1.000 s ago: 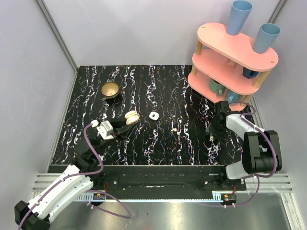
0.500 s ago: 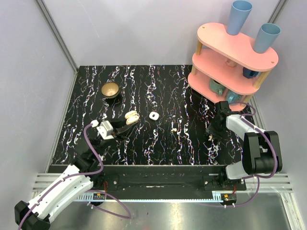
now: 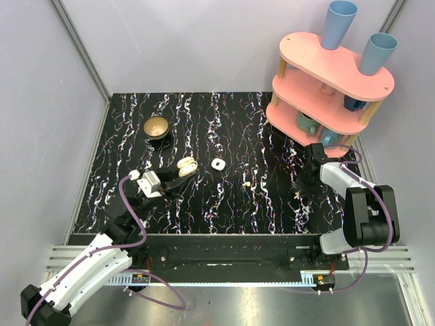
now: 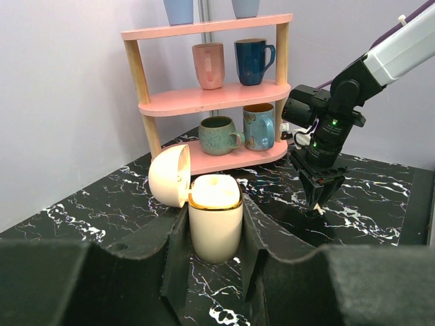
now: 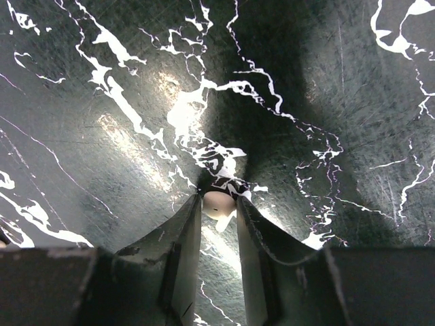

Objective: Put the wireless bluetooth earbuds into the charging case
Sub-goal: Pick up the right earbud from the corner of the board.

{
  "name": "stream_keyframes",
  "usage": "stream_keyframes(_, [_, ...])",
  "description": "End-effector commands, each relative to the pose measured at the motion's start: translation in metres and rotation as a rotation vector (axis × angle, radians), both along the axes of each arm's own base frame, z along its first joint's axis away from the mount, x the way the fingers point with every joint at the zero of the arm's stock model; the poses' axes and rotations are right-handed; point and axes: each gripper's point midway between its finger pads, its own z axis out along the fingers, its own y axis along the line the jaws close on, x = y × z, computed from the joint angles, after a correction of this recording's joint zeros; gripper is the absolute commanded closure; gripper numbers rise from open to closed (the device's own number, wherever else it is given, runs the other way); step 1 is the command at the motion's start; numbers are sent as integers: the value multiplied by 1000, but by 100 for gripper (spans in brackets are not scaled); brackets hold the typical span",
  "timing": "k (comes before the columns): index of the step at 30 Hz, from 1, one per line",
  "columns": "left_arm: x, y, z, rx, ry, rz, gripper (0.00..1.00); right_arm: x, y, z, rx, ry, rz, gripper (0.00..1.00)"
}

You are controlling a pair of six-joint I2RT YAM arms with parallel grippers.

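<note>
The cream charging case point(image 4: 215, 227) stands upright with its lid point(image 4: 168, 175) open to the left. My left gripper point(image 4: 216, 212) is shut on its body, and both show in the top view point(image 3: 185, 166) left of centre. My right gripper point(image 5: 219, 205) is shut on a white earbud point(image 5: 216, 202), tips down at the tabletop on the right side point(image 3: 299, 192). It shows in the left wrist view point(image 4: 318, 201) with the bud at its tip. A loose cream earbud point(image 3: 245, 183) lies on the table mid-right. A small white case point(image 3: 217, 164) sits beside the cream case. Other earbuds are not visible.
A brass bowl point(image 3: 157, 127) sits at the back left. A pink three-tier shelf point(image 3: 326, 81) with mugs and blue cups stands at the back right, close behind my right arm. The tabletop point(image 3: 224, 129) is black marble with white streaks.
</note>
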Motion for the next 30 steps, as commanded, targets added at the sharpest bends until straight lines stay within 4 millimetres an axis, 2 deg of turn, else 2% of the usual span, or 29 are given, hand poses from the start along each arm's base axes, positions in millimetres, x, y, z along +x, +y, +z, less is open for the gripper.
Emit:
stream_keyframes(1, [-1,4,22,-33,-60,19,100,7,-2,1,-26,-20,3,66])
stream_keyframes(3, [-1,5,22,-33,-59,20,100,6,-2,1,-25,-18,4,69])
stream_keyframes(4, [-1,4,22,-34,-57,18,100,7,-1,2,-23,-23,8,74])
stream_keyframes(10, [-2,5,23,-35,-61,18,100,8,2,4,-20,-36,23,78])
stream_keyframes(11, [-2,5,23,-35,-60,17,100,9,2,6,-21,-45,25,81])
stream_keyframes(19, [-2,1,24,-43,-59,0,100,14,12,30,-31,-145,91,83])
stream_keyframes(25, [-2,-3,27,-49,-59,-22,100,24,33,74,-44,-312,190,89])
stream_keyframes(28, [-1,-5,26,-52,-53,-27,100,30,47,106,-41,-434,237,90])
stream_keyframes(30, [0,-5,27,-58,-52,-28,100,33,56,137,-37,-539,270,91])
